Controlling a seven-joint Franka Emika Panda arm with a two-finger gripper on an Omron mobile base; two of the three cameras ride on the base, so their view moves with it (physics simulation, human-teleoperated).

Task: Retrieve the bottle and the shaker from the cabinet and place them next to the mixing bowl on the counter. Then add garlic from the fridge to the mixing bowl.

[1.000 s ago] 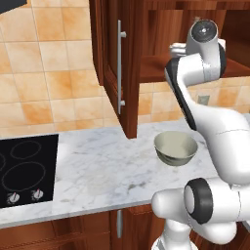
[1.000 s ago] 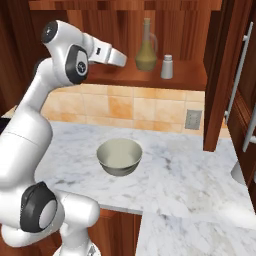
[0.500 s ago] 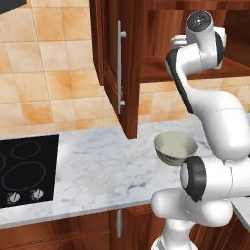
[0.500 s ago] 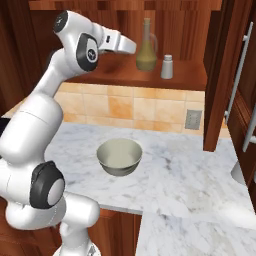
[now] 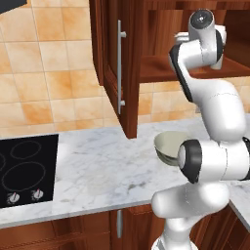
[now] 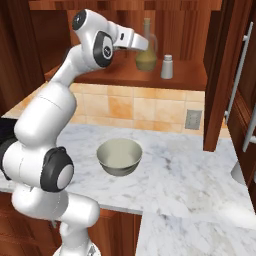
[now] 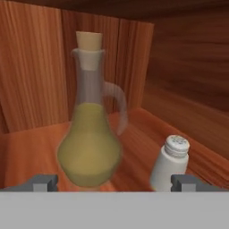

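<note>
In the left base view the cabinet (image 5: 128, 68) stood open above the surface (image 5: 102, 168), with the mixing bowl (image 5: 166, 146) below it, partly behind the arm.

In the right base view the bottle (image 6: 146, 52) and shaker (image 6: 167, 67) stood on the cabinet shelf above the bowl, the shaker just beside the bottle.

In the hand view the tool (image 7: 115, 181) was released, its fingertips (image 7: 44, 181) spread wide before the bottle, apparently not touching it.
</note>
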